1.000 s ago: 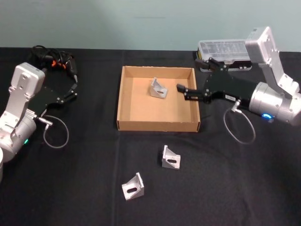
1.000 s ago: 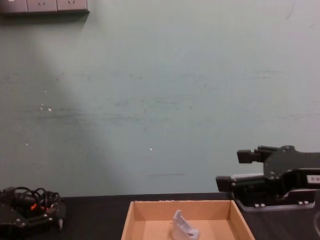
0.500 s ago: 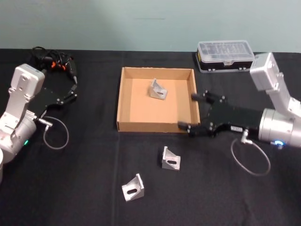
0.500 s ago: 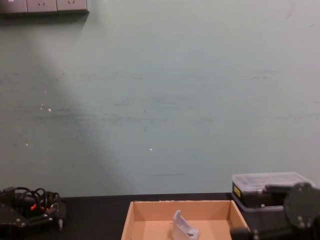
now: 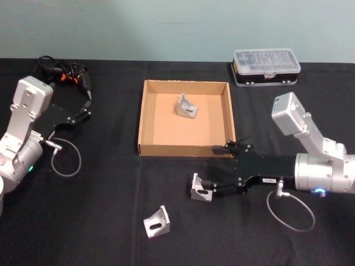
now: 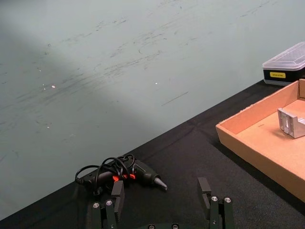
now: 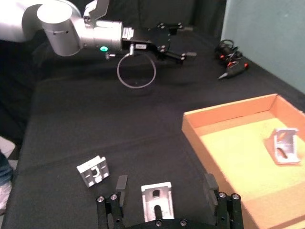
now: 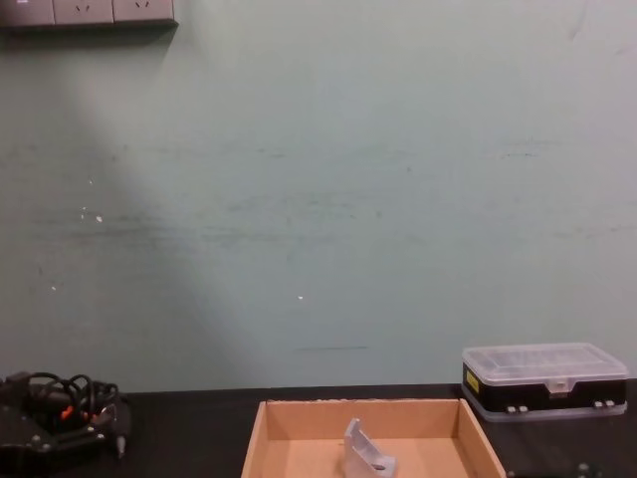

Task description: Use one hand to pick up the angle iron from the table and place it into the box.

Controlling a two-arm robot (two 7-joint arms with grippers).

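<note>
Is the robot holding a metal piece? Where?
Nothing is held. The right gripper is open near an angle iron on the table, not yet closed on it. The left gripper sits idle, empty.

You swung the right gripper (image 5: 210,169) from over the box (image 5: 186,149) down toward the table (image 5: 100,216), spread fingers nearing an angle iron (image 5: 201,187).

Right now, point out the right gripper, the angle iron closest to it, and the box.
right gripper (image 7: 165,180), right wrist view, the gap midway between its open fingertips.
angle iron (image 7: 157,198), right wrist view, its slotted upper face.
box (image 5: 186,149), head view, the outside of its near wall.
</note>
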